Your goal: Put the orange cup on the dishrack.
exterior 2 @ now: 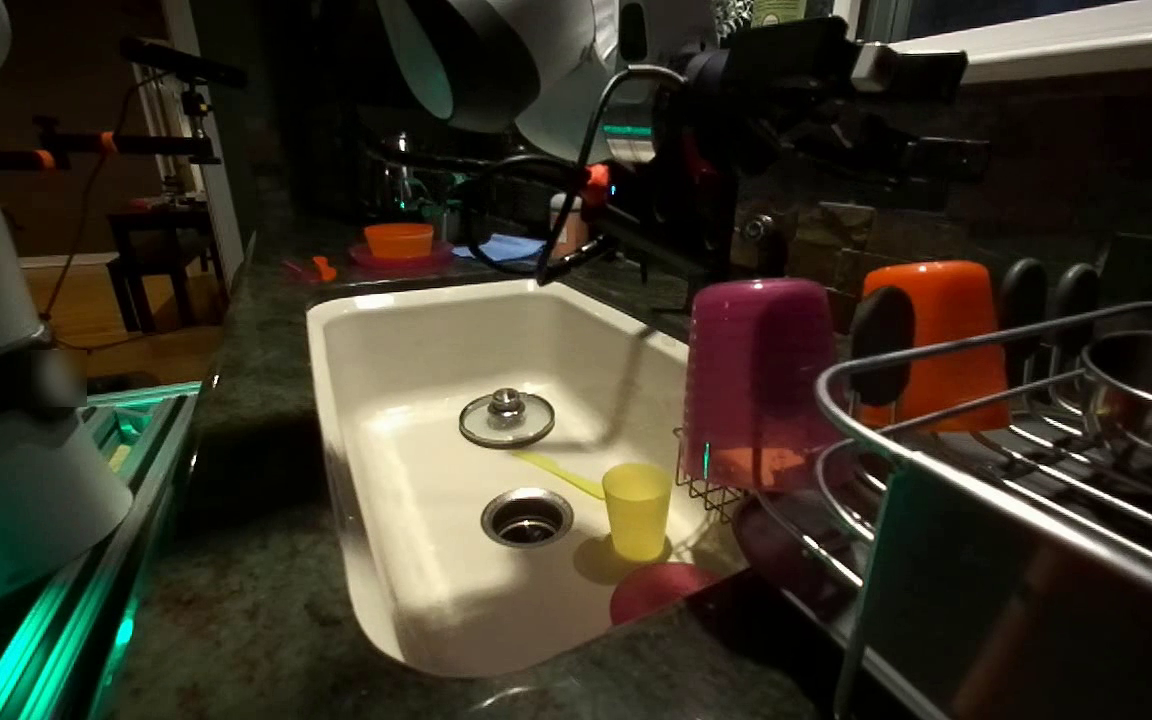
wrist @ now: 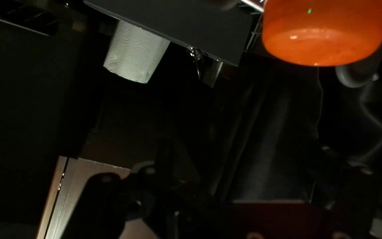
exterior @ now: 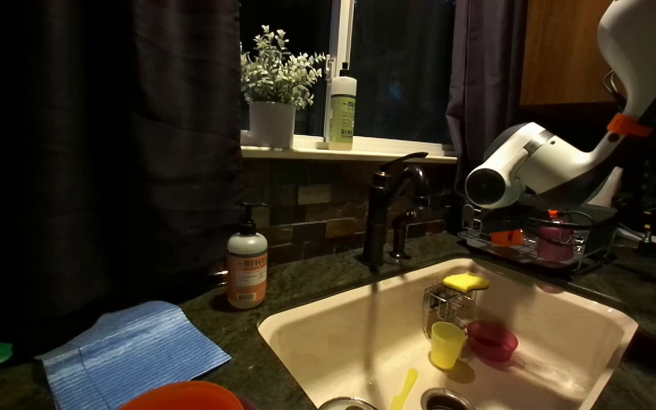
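Gripper, empty, jaws parted; below it, apart, orange tumbler stands inverted, axis upright, in wire dishrack.

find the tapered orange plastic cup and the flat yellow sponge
Tapered orange plastic cup (exterior 2: 954,348): in an exterior view, inverted in the wire dishrack.
Flat yellow sponge (exterior: 464,281): in an exterior view, on its top face.
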### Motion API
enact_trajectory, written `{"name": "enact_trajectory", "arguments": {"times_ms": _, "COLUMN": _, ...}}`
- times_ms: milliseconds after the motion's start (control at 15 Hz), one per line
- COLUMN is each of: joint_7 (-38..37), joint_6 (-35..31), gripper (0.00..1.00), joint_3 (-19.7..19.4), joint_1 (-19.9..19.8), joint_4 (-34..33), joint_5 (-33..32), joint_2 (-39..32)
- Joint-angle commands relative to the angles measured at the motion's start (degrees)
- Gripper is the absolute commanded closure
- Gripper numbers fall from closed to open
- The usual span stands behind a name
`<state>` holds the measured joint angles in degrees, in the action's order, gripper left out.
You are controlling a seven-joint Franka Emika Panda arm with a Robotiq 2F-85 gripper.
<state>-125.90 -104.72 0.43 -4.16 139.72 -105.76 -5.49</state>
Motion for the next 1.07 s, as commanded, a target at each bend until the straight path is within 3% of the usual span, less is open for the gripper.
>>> {"name": "enact_trajectory", "arguments": {"times_ms": 0, "joint_7": 4.07, "joint_6": -8.24, "gripper": 0.0, "joint_3": -1.16, "joint_1": -0.36, "joint_4": 1.95, "joint_5": 4.79, "joint_2": 6.92}}
{"name": "enact_trajectory", "arguments": {"times_ms": 267, "joint_7": 8.11, "joint_6": -18.5, "gripper": 0.0, "joint_3": -3.91, "joint_1": -0.79, "joint_4": 2.66, "joint_5": 9.85, "joint_2": 13.22}}
{"name": "enact_trajectory", "arguments": {"times_ms": 467, "joint_7": 15.33, "joint_6": -22.76, "gripper": 0.0, "joint_3": -5.99, "joint_1": -0.79, "joint_4": 3.31, "joint_5": 14.18, "joint_2": 17.51}}
{"name": "enact_trajectory", "arguments": {"times_ms": 1000, "joint_7": 39.8, "joint_6": -21.86, "gripper": 0.0, "joint_3": -8.86, "joint_1": -0.91, "joint_4": 4.14, "joint_5": 23.9, "joint_2": 26.37}}
